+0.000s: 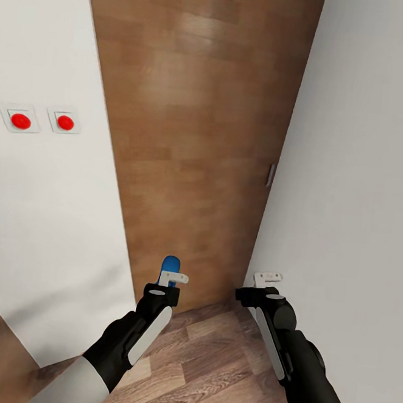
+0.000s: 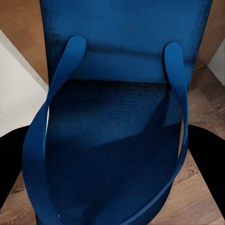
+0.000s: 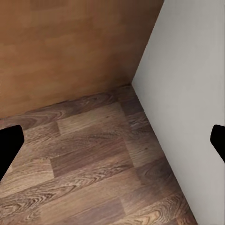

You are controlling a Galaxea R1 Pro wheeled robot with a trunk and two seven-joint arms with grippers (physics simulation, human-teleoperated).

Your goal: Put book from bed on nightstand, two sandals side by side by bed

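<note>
**Close to a wooden door, one sandal in my left gripper**

Straight ahead on the head camera I have a brown wooden door (image 1: 196, 121), with white walls on both sides of it: the left wall (image 1: 46, 224) carries two red round switches (image 1: 20, 121) in white plates, and the right wall (image 1: 354, 196) meets the door at a corner. A small grey fitting (image 1: 270, 174) sits on the door's right edge; I think it is a handle or latch, but it is too small to be sure. Underfoot is a dark wood-plank floor (image 1: 211, 367), reaching up to the foot of the door.

My left gripper (image 1: 171, 278) is clamped on a blue sandal (image 1: 169, 265), whose tip stands up above the fingers, in front of the door's lower part. My right gripper (image 1: 268, 279) holds nothing and sits near the right wall; its fingers are spread apart.

From the left wrist camera I get what the head camera hides: the sandal (image 2: 117, 140) seen close, its sole textured and its two blue straps (image 2: 42, 136) curving along either side. The right wrist camera looks at the floor corner (image 3: 131, 86) where door and right wall meet, with the dark fingertips (image 3: 9, 145) wide at the picture's edges.
</note>
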